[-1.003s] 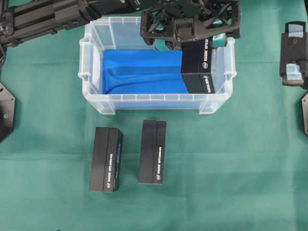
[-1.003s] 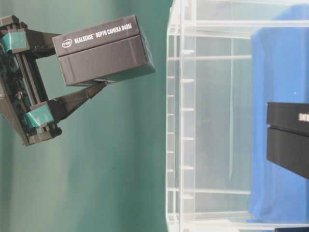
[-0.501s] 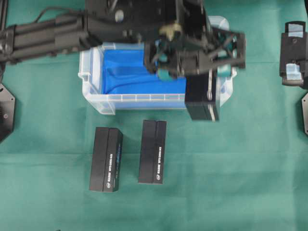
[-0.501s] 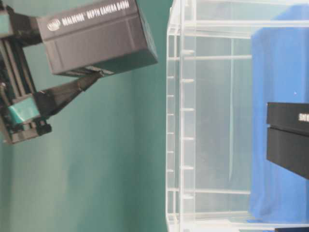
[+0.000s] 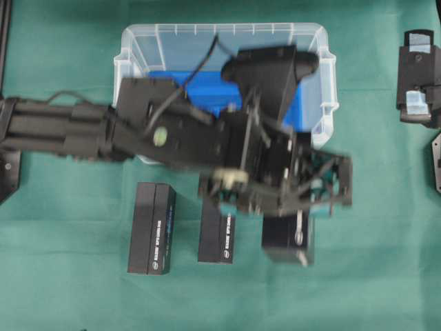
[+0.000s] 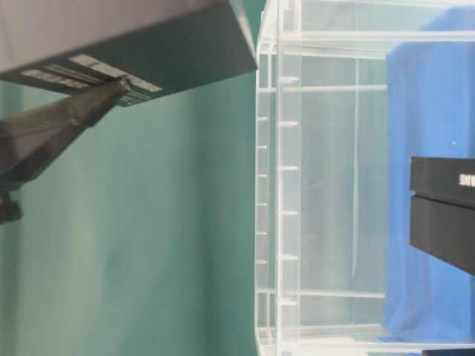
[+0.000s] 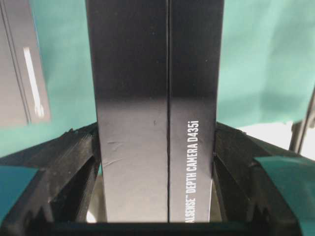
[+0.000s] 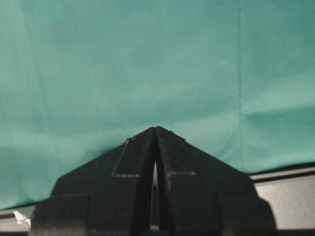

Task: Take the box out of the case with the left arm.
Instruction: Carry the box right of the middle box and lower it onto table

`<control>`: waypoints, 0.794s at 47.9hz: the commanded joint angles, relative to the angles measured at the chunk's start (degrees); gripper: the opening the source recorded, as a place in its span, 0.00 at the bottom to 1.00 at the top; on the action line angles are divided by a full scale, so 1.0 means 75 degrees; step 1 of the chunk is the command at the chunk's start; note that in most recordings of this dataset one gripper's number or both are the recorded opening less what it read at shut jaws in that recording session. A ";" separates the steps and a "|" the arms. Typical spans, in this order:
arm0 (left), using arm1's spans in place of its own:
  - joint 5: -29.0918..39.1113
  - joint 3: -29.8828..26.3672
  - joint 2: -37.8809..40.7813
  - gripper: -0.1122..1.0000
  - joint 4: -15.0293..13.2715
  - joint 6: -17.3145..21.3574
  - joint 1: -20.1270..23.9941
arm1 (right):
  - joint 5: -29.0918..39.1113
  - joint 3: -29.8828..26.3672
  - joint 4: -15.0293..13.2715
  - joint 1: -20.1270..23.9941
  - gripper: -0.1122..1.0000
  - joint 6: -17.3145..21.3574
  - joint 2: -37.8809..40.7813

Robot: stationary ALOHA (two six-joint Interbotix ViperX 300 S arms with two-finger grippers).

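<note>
Black and rectangular, the cardboard box [image 7: 155, 113] sat pinched in the left arm's lattice gripper [image 5: 293, 196], outside the clear plastic case [image 5: 141, 41], above green cloth [image 5: 372, 276]; lowering beside two boxes seemed next.

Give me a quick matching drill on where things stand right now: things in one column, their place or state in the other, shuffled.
Things:
1. box in the left tool
2. two boxes on the cloth
3. right tool
4. plastic bin

Places or states:
A. shut, nothing between its tips
B. lying side by side in front of the bin
C. clamped between two fingers, outside the bin
D. blue lining inside

Pairs: 1-C, 2-B, 3-A, 4-D
</note>
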 commanded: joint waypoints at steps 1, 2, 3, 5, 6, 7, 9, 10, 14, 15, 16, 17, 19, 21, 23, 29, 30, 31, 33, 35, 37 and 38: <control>-0.0023 -0.0105 -0.0305 0.65 0.0059 -0.0152 -0.0164 | -0.0023 -0.0082 -0.0012 0.0012 0.12 0.0000 -0.0012; -0.0023 -0.0105 -0.0305 0.65 0.0059 -0.0187 -0.0199 | -0.0012 -0.0082 -0.0012 0.0012 0.12 0.0000 -0.0012; -0.0023 -0.0094 -0.0305 0.65 0.0059 -0.0223 -0.0223 | -0.0023 -0.0082 -0.0012 0.0000 0.12 0.0000 -0.0012; -0.0023 -0.0082 -0.0305 0.65 0.0070 -0.0270 -0.0258 | -0.0023 -0.0082 -0.0012 0.0012 0.12 0.0000 -0.0012; -0.0023 -0.0082 -0.0305 0.65 0.0082 -0.0281 -0.0270 | -0.0023 -0.0082 -0.0012 0.0012 0.12 0.0000 -0.0012; -0.0023 -0.0070 -0.0305 0.65 0.0094 -0.0281 -0.0281 | -0.0012 -0.0082 -0.0012 0.0012 0.12 0.0000 -0.0023; -0.0023 -0.0059 -0.0305 0.65 0.0141 -0.0281 -0.0305 | -0.0023 -0.0082 -0.0012 0.0000 0.12 0.0000 -0.0012; -0.0023 -0.0047 -0.0305 0.65 0.0164 -0.0281 -0.0305 | -0.0023 -0.0082 -0.0012 0.0012 0.12 0.0000 -0.0012; -0.0023 -0.0047 -0.0305 0.65 0.0270 -0.0293 -0.0316 | -0.0023 -0.0082 -0.0012 0.0000 0.11 0.0000 -0.0012; -0.0023 -0.0035 -0.0305 0.65 0.0293 -0.0293 -0.0316 | -0.0023 -0.0082 -0.0012 0.0012 0.11 0.0000 -0.0012; -0.0023 -0.0012 -0.0305 0.65 0.0305 -0.0305 -0.0316 | -0.0023 -0.0082 -0.0012 0.0000 0.12 0.0000 -0.0012; -0.0023 0.0000 -0.0305 0.65 0.0316 -0.0316 -0.0328 | -0.0012 -0.0082 -0.0023 0.0000 0.12 0.0000 -0.0012; -0.0023 0.0094 -0.0305 0.65 0.0352 -0.0363 -0.0328 | 0.0000 -0.0070 -0.0012 0.0012 0.12 0.0000 -0.0012; -0.0023 0.0199 -0.0293 0.65 0.0387 -0.0410 -0.0352 | 0.0000 -0.0082 -0.0012 0.0000 0.12 0.0000 -0.0012; -0.0023 0.0316 -0.0305 0.65 0.0398 -0.0492 -0.0363 | 0.0000 -0.0082 -0.0012 0.0012 0.12 0.0000 -0.0012; -0.0129 0.0715 -0.0316 0.65 0.0434 -0.0727 -0.0410 | 0.0000 -0.0082 -0.0012 0.0012 0.12 0.0012 -0.0012; -0.0164 0.0773 -0.0316 0.65 0.0434 -0.0750 -0.0422 | 0.0000 -0.0082 -0.0012 0.0000 0.12 0.0012 -0.0012; -0.0199 0.0855 -0.0305 0.65 0.0422 -0.0773 -0.0422 | 0.0000 -0.0082 -0.0012 0.0000 0.12 0.0012 -0.0012; -0.0281 0.1008 -0.0305 0.65 0.0434 -0.0785 -0.0434 | 0.0000 -0.0082 -0.0023 0.0000 0.12 0.0012 -0.0023; -0.0422 0.1219 -0.0293 0.65 0.0434 -0.0797 -0.0434 | 0.0000 -0.0082 -0.0012 0.0000 0.11 0.0012 -0.0023; -0.0598 0.1418 -0.0270 0.65 0.0445 -0.0797 -0.0445 | 0.0000 -0.0082 -0.0012 0.0012 0.12 0.0012 -0.0012; -0.0703 0.1512 -0.0270 0.65 0.0457 -0.0809 -0.0445 | 0.0000 -0.0070 -0.0012 0.0000 0.12 0.0012 -0.0012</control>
